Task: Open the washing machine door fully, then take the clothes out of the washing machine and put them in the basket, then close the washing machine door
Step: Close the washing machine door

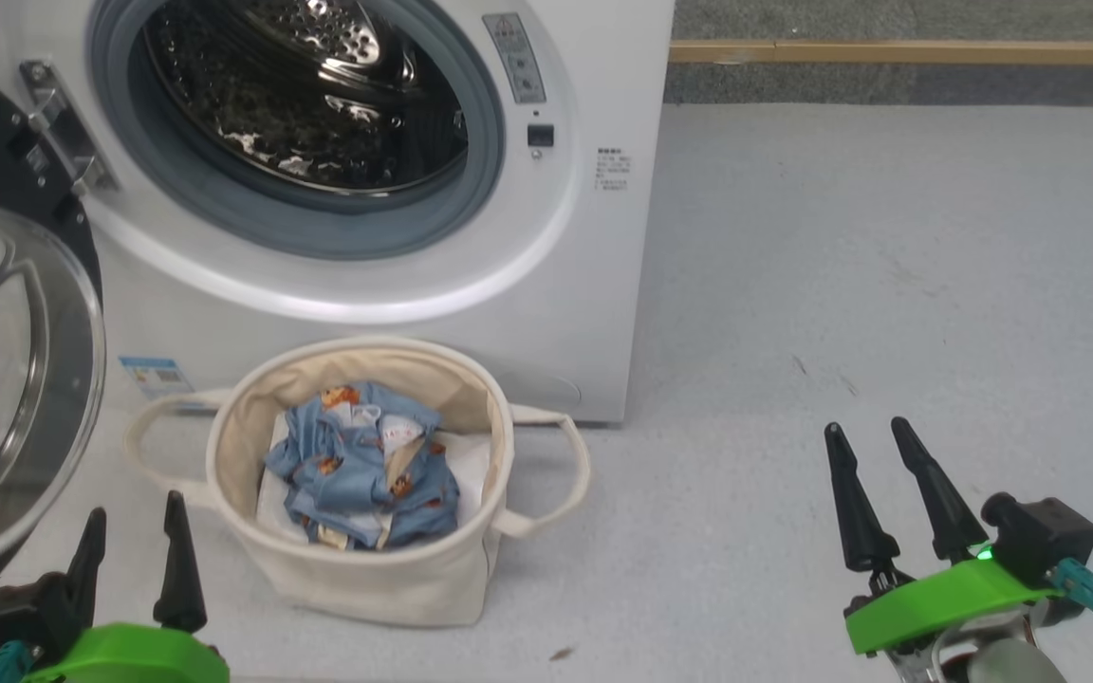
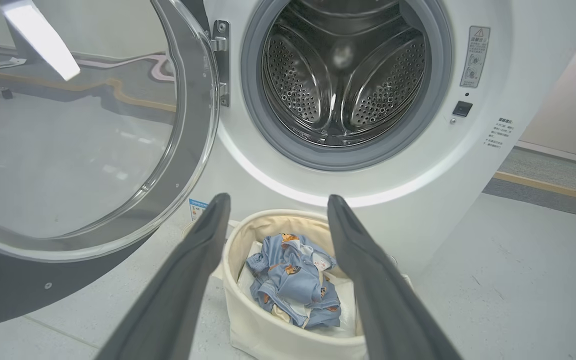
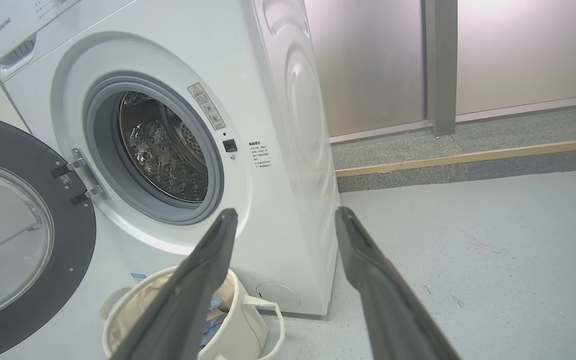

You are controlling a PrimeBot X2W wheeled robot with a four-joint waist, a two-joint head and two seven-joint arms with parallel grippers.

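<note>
- In front of washing machine (image 1: 594, 313), basket (image 1: 385, 588) sat on floor (image 1: 888, 285) w/ clothes (image 1: 357, 465) inside.
- At left, washing machine door (image 1: 6, 379) stood wide open.
- Both open & empty: left claw (image 1: 135, 505), right claw (image 1: 865, 426).

This is a laundry corner in a plain, hall-like room, more a lab or test space than a home. A white front-loading washing machine (image 3: 288, 150) stands free on a smooth pale grey floor (image 3: 493, 250), with a cream canvas basket (image 1: 385, 583) just in front of it. Behind it runs a low grey step (image 3: 418, 142) edged with a wooden strip (image 3: 468, 157). Beyond that is a wall of frosted panels (image 3: 528, 50) split by a grey post (image 3: 439, 65).
</note>
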